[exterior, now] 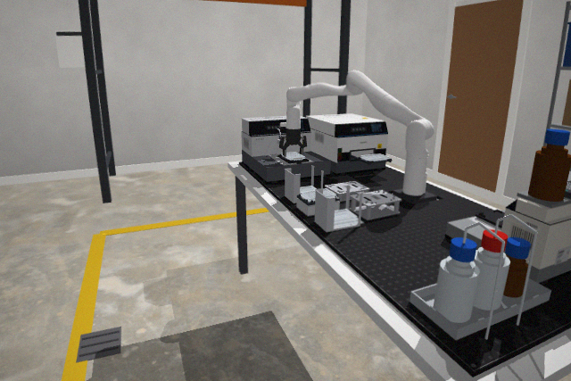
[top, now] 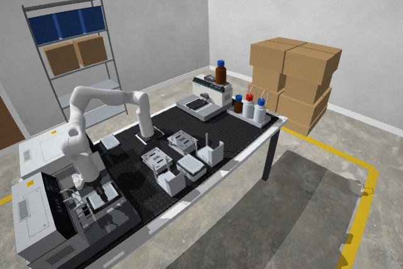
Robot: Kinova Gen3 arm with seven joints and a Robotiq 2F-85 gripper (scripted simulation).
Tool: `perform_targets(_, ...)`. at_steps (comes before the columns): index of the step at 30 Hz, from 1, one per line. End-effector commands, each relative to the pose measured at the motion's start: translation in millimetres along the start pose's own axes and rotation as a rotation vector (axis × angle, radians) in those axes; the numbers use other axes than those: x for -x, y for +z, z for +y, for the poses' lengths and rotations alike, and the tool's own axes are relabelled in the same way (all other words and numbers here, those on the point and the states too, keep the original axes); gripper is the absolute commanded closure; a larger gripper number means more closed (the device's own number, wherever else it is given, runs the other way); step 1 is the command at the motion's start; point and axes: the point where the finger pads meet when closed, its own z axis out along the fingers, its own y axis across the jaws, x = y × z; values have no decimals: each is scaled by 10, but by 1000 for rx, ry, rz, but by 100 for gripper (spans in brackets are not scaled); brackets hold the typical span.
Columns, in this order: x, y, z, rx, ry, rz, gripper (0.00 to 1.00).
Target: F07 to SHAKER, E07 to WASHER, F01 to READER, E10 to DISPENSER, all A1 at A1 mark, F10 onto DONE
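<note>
Top view: arm (top: 107, 96) reaches from its base mid-table over to the near-left machine (top: 35, 217). Gripper (top: 99, 194) hangs pointing down over a white plate (top: 103, 196) on that machine's tray, fingers spread wide, holding nothing. Can't tell if the fingertips touch the plate. Can't read the plate label or the machine's name at this size.

Second white plate (top: 109, 141) sits on the tray of the other grey machine (top: 42, 154), just behind the first. Third plate (top: 192, 164) sits on a low block near the table's (top: 208, 188) front edge, between two walled racks (top: 171, 184) and (top: 213, 154). Two open nests (top: 157, 157), (top: 182, 140) stand just behind those. Far right: a small unit with a dark plate (top: 197, 104) on its deck, brown bottle (top: 220, 72) on top, bottle tray (top: 250, 118) beside it.

Exterior view: gripper (exterior: 292, 144) is far down the table, vertical, fingers wide either side of the plate (exterior: 292, 156), just above or at it; contact not resolvable. Plate on the right machine (exterior: 345, 135) shows on its tray (exterior: 372, 156). Racks (exterior: 327, 211), (exterior: 292, 185) near the left edge.
</note>
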Motion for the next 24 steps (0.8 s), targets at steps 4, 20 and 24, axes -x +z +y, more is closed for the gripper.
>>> perform_targets(4, -4, -15, -4, -2, 0, 2, 0)
perform_targets(20, -4, -15, -4, -2, 0, 2, 6)
perform_targets(24, -4, -15, -4, -2, 0, 2, 6)
